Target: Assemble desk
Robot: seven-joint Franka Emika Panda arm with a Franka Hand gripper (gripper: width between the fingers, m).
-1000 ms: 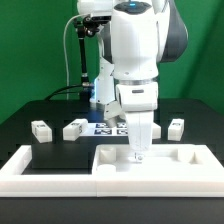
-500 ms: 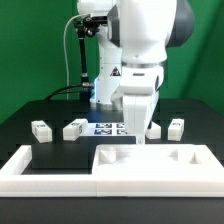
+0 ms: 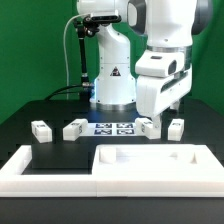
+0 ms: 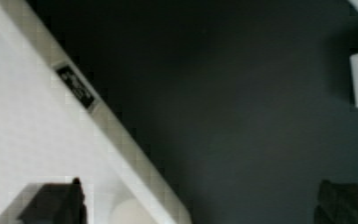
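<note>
**Claw wide open, parked between the tabletop and the legs**

The claw (image 3: 160, 118) is spread wide with nothing in it; on the wrist view both fingers sit far apart. Just under it are bare worktop and the tabletop's edge; off to the side is the near leg (image 3: 150, 126), and the outer leg (image 3: 176, 127) stands right beside it. Camera-side of the claw, the tabletop (image 3: 150, 160) lies flat on the worktop (image 3: 60, 145). The far legs (image 3: 73, 128) are well off, beyond the marker board (image 3: 112, 128). These legs look light, stiff and slick to me, so I'd pinch one mid-length across its flat faces. I reckon a corner grab would twist.
</note>
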